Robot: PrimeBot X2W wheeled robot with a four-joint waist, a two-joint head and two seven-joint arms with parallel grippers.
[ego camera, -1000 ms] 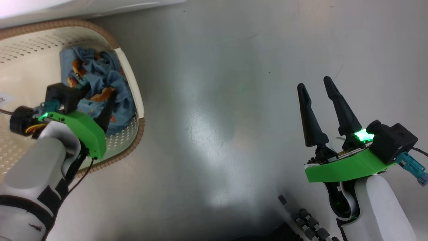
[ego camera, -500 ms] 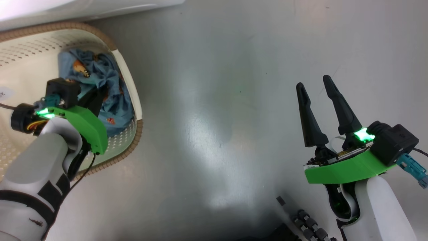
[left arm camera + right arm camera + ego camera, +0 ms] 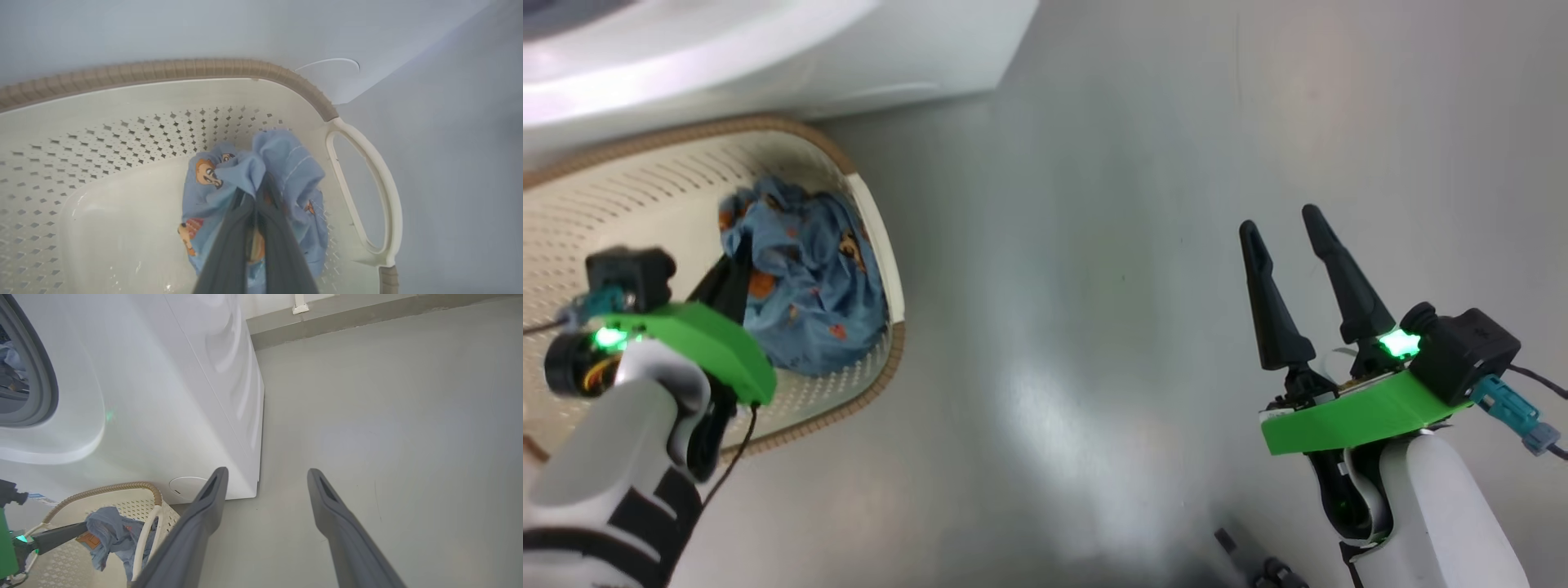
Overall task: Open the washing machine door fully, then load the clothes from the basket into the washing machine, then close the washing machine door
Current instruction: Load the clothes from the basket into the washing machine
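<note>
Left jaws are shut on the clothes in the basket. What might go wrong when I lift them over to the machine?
1. The left jaws pinch only a small fold at the top of the clothes; most of the bundle hangs below, so it may slip free.
2. The cloth hangs right by the handle of the basket; it might snag there and drag the basket.
3. Trailing fabric may catch on the grey gasket of the washing machine.

The basket [image 3: 686, 132] stands on the floor [image 3: 1135, 245] at 9 o'clock, just before the washing machine [image 3: 849, 49] at 11 o'clock. The clothes [image 3: 809, 302] are at its 3 o'clock end, touching the left end effector [image 3: 255, 196].
</note>
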